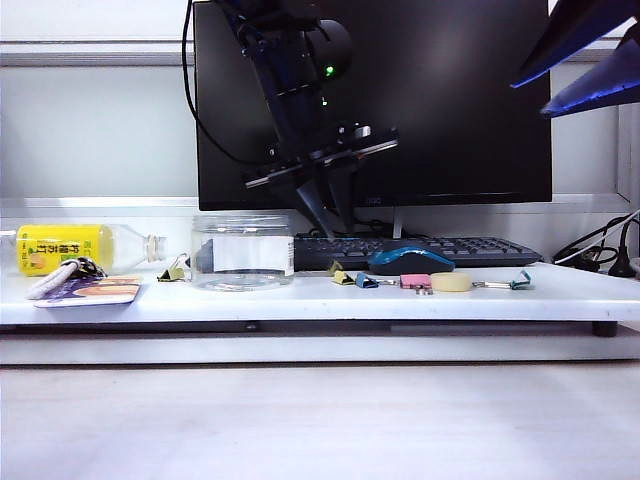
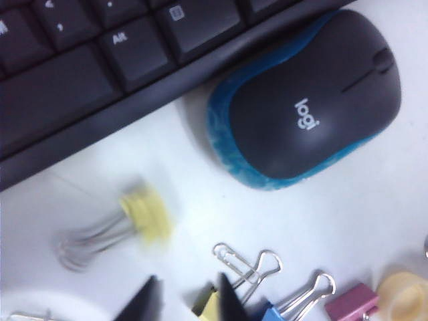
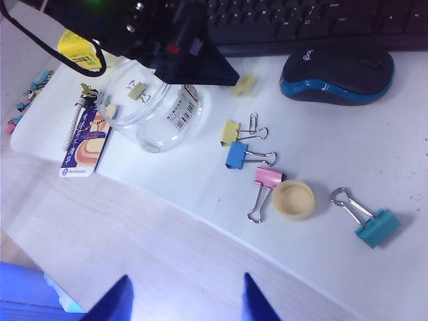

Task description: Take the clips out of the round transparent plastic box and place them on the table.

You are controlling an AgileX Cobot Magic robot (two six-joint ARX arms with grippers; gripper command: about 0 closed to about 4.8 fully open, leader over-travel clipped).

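The task looks partly done, judging by how things lie. One small pale-yellow binder clip with silver wire handles (image 2: 137,217) lies blurred on the long white worktop (image 1: 560,292) between the black keyboard (image 2: 80,87) and the round transparent plastic box (image 3: 157,107), near the left end effector (image 2: 187,304), whose dark fingertips stand parted with nothing between them, so it reads as released just above the board. A second pale-yellow clip (image 3: 231,132) lies farther out on the worktop, touching or just beside a blue binder clip (image 3: 237,155), with a pink binder clip (image 3: 267,178), a cream round lump (image 3: 293,199) and a teal binder clip (image 3: 376,226) strung along past it; those coloured ones are no part of the job. The black and blue computer mouse (image 2: 307,100) sits just behind this row. What is left is inside the jar: the right wrist view shows at least one pale-yellow clip (image 3: 138,90) lying on its bottom, and perhaps another at the far wall, though the clear plastic makes that hard to tell. The jar stands upright with no lid on it, near a yellow-labelled clear bottle (image 1: 70,248) lying on its side. The right end effector (image 3: 187,301) hangs well apart over the front wooden surface, its blue fingers partly open and empty.
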